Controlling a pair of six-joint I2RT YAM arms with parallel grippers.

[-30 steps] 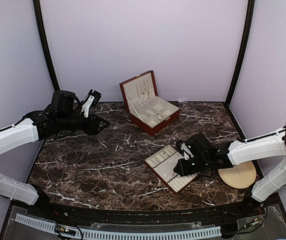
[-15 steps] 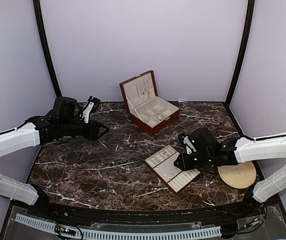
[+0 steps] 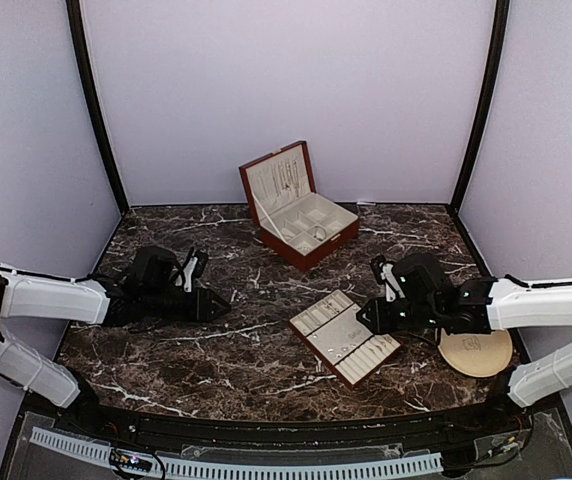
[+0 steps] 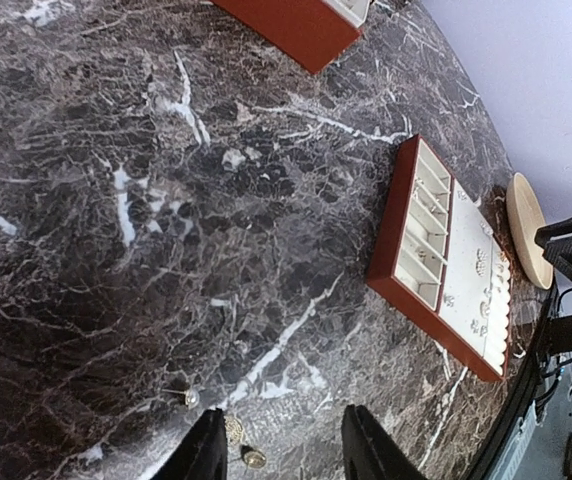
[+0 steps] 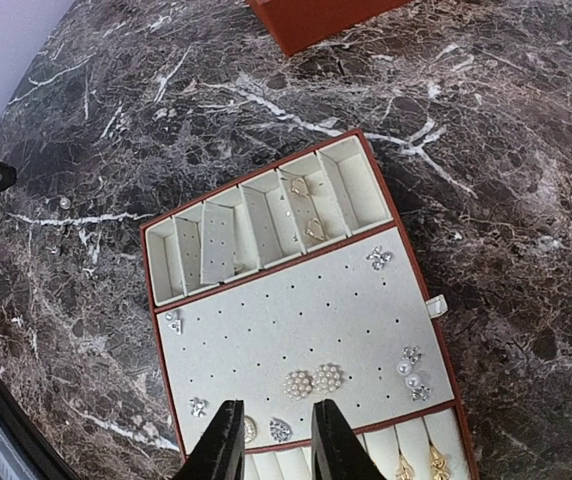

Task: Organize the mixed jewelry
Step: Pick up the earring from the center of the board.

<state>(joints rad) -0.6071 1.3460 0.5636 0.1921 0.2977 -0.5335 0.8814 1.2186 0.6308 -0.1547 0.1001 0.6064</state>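
Three loose pieces of the mixed jewelry (image 4: 233, 428) lie in a short slanting row on the left half of the tabletop (image 4: 116, 250). They sit just beside one fingertip (image 4: 206, 445) of the left gripper (image 4: 284, 455), off-centre from its gap. That gripper's fingers are parted and empty, and it is by far the nearer. The right gripper (image 5: 276, 445), also parted and empty, hovers over the tray (image 5: 296, 330).

the light is soft and even and comes from above; the pale lilac walls (image 3: 286, 80) look bright and flat. the dark brown marble surface (image 3: 216, 350) has almost no glare, only weak soft-edged shadows. in the left wrist view its far edge bends, and the black left claw (image 4: 281, 420) looks slightly soft.
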